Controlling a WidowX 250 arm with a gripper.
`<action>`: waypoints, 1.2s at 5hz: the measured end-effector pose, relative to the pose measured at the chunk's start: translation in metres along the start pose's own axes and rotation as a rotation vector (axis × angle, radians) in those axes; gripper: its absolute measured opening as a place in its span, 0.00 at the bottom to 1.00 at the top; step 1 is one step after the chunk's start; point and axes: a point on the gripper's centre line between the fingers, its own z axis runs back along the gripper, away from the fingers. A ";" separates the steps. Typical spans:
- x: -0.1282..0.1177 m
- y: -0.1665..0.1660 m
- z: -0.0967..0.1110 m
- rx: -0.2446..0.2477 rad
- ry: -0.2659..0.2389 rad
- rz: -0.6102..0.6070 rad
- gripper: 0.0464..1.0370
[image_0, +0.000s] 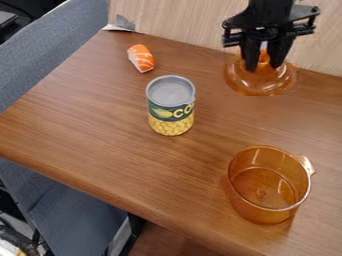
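At the far right of the counter, the black gripper points down with its two fingers closed around the knob of a clear amber lid. The lid is level or nearly so, close to the counter's far edge; whether it touches the surface cannot be told.

Toward the near right stands a clear amber pot, open at the top, with a small handle on its right side. Left of the pot and farther off, near the middle of the counter, a can stands upright, its grey top up and yellow corn on its label. Beyond the can, slightly to the left, lies an orange-and-white piece of sushi. Blue-grey upholstery borders the counter's left side, and a pale wooden panel rises behind its far edge.
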 end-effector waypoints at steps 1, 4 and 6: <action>0.017 -0.006 -0.020 0.037 -0.008 0.035 0.35; 0.038 -0.009 -0.079 0.163 -0.005 0.088 0.35; 0.045 -0.003 -0.086 0.191 0.001 0.115 0.42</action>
